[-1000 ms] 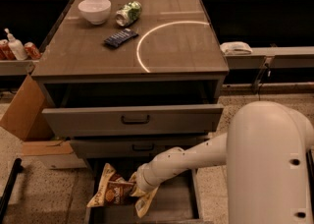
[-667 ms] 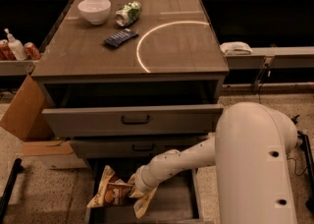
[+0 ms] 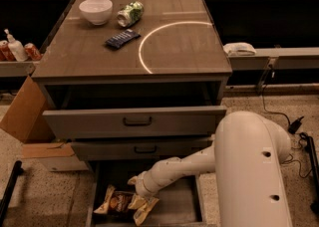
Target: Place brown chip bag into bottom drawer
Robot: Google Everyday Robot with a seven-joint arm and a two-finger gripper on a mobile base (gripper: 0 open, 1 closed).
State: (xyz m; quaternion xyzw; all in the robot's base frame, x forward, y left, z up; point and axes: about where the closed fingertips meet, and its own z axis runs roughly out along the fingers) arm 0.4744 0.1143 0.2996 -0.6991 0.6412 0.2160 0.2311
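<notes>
My arm stretches down-left, gripper [image 3: 139, 194] inside bottom drawer [image 3: 179, 205], one brown chip bag [image 3: 121, 203] just below it; I'm not gripping it.

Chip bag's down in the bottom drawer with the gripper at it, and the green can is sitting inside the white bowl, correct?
Not quite: in the camera view the green can lies on the cabinet top beside the white bowl, not inside it. The brown chip bag is in the bottom drawer, with the gripper at it.
</notes>
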